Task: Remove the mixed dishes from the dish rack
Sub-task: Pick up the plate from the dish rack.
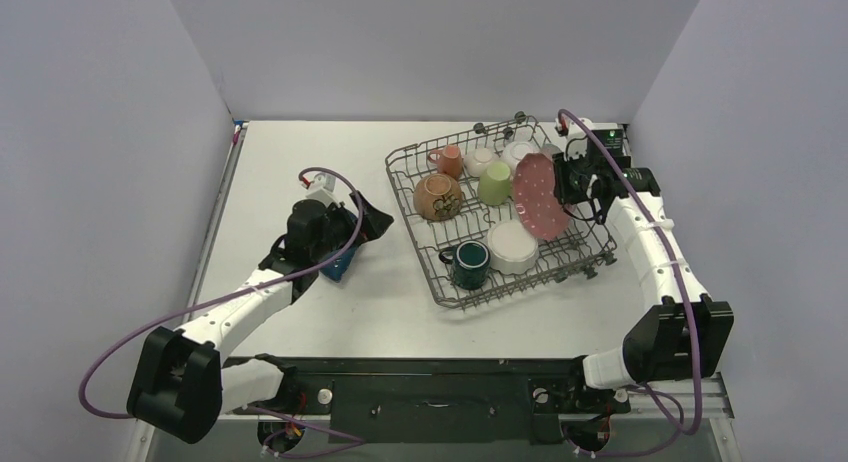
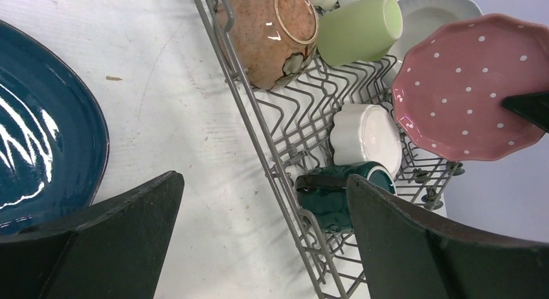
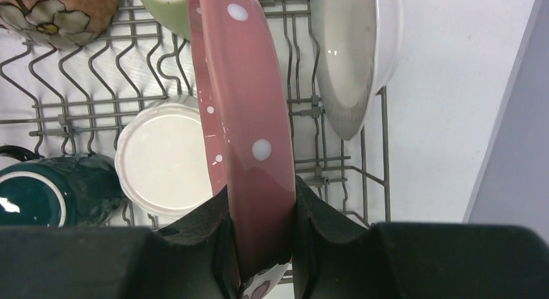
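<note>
L end effector (image 1: 368, 222) open, R end effector (image 3: 262, 211) clamped on pink plate (image 3: 243, 85)

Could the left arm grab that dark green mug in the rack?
Probably yes: the left gripper is open and empty, and the dark green ceramic mug sits uncovered in the near corner of the grey wire dish rack.

**What the views hide or crop**

From above, the blue dish (image 1: 338, 265) shows only as a sliver; the rest lies under the left arm (image 1: 255, 297). In the left wrist view that dish runs off the left edge and behind the left fingers (image 2: 110, 241), which also cover part of the mug (image 2: 327, 189). The rack (image 2: 259, 118) is cropped top and bottom.

In the right wrist view the pink plate (image 3: 249, 118) is cut by the top edge, its lower rim buried between the right fingers (image 3: 330, 228). The brown bowl (image 3: 58, 11), green cup (image 3: 165, 8) and white plate (image 3: 353, 53) are cropped too.
</note>
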Robot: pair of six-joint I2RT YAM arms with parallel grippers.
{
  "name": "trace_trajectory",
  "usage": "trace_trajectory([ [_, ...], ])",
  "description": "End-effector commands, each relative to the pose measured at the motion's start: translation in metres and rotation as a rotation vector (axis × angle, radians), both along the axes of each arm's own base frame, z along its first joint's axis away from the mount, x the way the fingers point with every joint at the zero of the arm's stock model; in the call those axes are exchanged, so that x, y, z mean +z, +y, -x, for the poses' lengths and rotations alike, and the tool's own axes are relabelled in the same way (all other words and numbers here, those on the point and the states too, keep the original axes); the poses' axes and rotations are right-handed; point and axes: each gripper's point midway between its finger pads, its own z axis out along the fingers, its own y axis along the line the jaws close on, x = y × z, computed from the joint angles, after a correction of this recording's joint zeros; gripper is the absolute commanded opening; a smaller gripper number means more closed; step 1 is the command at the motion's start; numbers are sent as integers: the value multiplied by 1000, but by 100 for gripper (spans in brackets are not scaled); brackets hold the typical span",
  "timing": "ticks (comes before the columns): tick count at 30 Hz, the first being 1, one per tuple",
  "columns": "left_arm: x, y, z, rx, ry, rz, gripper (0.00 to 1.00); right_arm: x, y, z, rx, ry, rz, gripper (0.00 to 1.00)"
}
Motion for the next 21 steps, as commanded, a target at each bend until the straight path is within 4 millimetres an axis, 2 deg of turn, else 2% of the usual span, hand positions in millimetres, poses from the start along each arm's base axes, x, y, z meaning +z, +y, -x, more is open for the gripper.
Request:
trace_trajectory([
  [1, 15, 2, 2, -28, -55, -2, 96, 76, 9, -23, 37, -239, -43, 0],
  [3, 23, -6, 5, -73, -76, 52, 96, 86, 30, -16, 115, -243, -135, 0],
  [4, 35, -11, 4, -97, -124, 90, 96, 94, 45, -10, 164, -244, -210, 0],
  [5, 34, -19, 12, -145, -112, 140, 96, 100, 62, -3, 216, -230, -296, 0],
  [6, 53, -28, 15, -187, -161, 214, 96, 105, 69, 0, 241, -229, -329, 0],
  [7, 51, -31, 17, -205, -161, 245, 96, 109, 82, 7, 271, -206, -410, 0],
  [8, 69, -38, 20, -240, -200, 325, 96, 110, 89, 9, 289, -191, -447, 0],
  [11, 95, -53, 25, -313, -266, 471, 96, 115, 114, 17, 347, -142, -612, 0],
  [12, 100, -59, 30, -341, -250, 525, 96, 108, 118, 20, 353, -117, -642, 0],
  [13, 109, -64, 30, -364, -285, 560, 96, 114, 126, 21, 373, -116, -694, 0],
  [14, 114, -71, 35, -390, -270, 602, 96, 108, 130, 23, 377, -96, -721, 0],
  [15, 118, -77, 33, -407, -287, 626, 96, 116, 136, 25, 399, -102, -768, 0],
  [16, 118, -87, 33, -424, -262, 651, 96, 112, 138, 26, 400, -86, -791, 0],
  [17, 121, -91, 33, -435, -268, 662, 96, 116, 143, 29, 417, -83, -836, 0],
  [20, 117, -114, 30, -455, -226, 671, 96, 128, 151, 31, 453, -103, -912, 0],
  [21, 115, -118, 29, -454, -213, 669, 96, 125, 153, 35, 447, -71, -946, 0],
])
